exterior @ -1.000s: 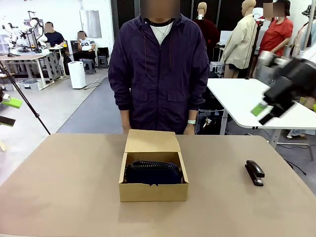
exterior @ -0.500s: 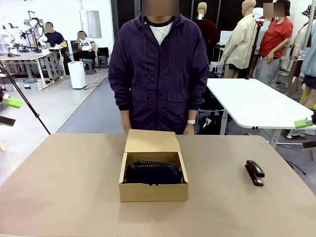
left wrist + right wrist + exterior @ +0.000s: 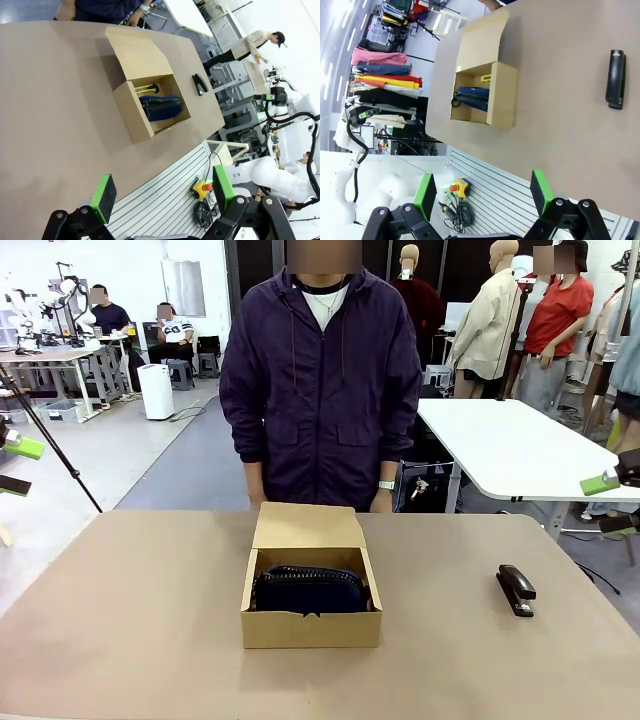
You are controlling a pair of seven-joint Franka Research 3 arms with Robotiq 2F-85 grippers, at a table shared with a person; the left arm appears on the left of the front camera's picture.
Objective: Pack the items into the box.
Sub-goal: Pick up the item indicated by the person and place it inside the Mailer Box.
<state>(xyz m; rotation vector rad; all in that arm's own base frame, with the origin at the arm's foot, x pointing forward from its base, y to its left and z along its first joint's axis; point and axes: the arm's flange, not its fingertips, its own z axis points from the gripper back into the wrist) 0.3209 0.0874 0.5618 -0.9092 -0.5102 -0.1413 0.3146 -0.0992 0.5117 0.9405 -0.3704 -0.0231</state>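
right gripper (image 3: 605,505) swings down and out over the last second, now hangs off right edge of tabletop (image 3: 150,620), jaws wide, empty. left gripper (image 3: 164,192) also wide, holding nothing. box (image 3: 310,625) mid tabletop, flap up, pouch (image 3: 310,590) and knife (image 3: 146,89) inside. stapler (image 3: 516,590) lies near right edge, well apart from box. I reckon stapler is last pickup, right arm closest

**A:** Where is the box (image 3: 134,111) from the left gripper (image 3: 164,194)?
**B:** Well ahead of it, flap open. The gripper's pads (image 3: 104,197) are spread wide, with nothing between them.
**A:** Inside?
**B:** The navy pouch (image 3: 161,106), with the yellow-and-black knife (image 3: 145,89) just beyond. The stapler (image 3: 199,84) lies on the table (image 3: 60,100), right of the box.
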